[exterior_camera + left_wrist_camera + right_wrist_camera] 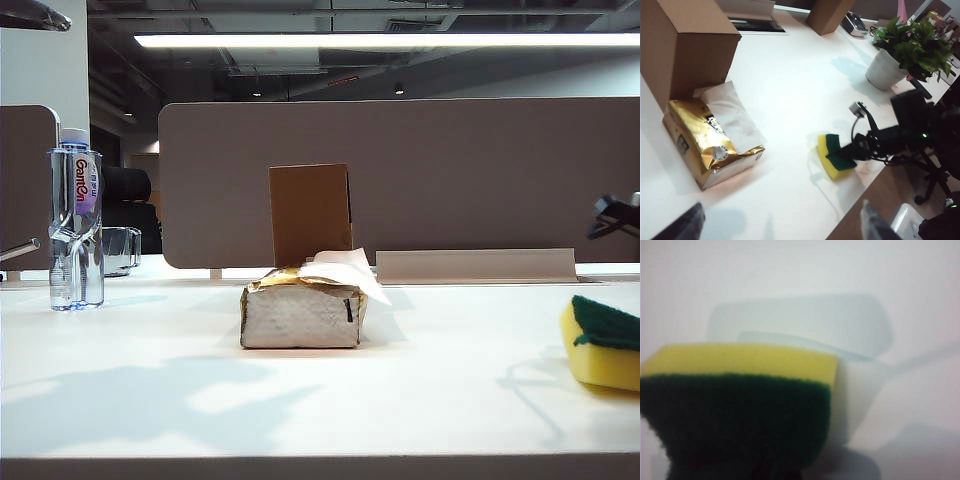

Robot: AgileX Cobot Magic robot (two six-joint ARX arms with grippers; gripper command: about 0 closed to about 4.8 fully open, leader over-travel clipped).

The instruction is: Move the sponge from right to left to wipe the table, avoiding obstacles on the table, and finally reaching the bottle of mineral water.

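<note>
The yellow foam sponge with its dark green scouring layer (603,342) is cut off by the right edge of the exterior view, so only its left end shows there, sitting low at the white counter (150,330) with a shadow beneath; whether it touches the surface is hard to tell. The right claw (847,153) is pinching that sponge on its green side, its jaws pressed tight into the pad; in the right wrist view the claw's own fingers are lost in the dark blur under the sponge (740,405). The left claw (780,220) stands spread wide over the near counter edge, only two dark fingertips (682,225) peeking in, nothing between them. From the left wrist view the sponge sits close to the counter's edge on the right side, its long axis running at a steep angle to that edge, green face turned toward the arm. Between sponge and the silver-grey and gold tissue pack (302,312), white tissue sticking out, lies a broad bare stretch of counter. The upright brown cardboard box (310,213) stands just behind the pack. Far left, well apart, stands the tall clear GanTen water bottle with white cap (76,220), a short clear glass container (120,250) behind it, half hidden.
</note>
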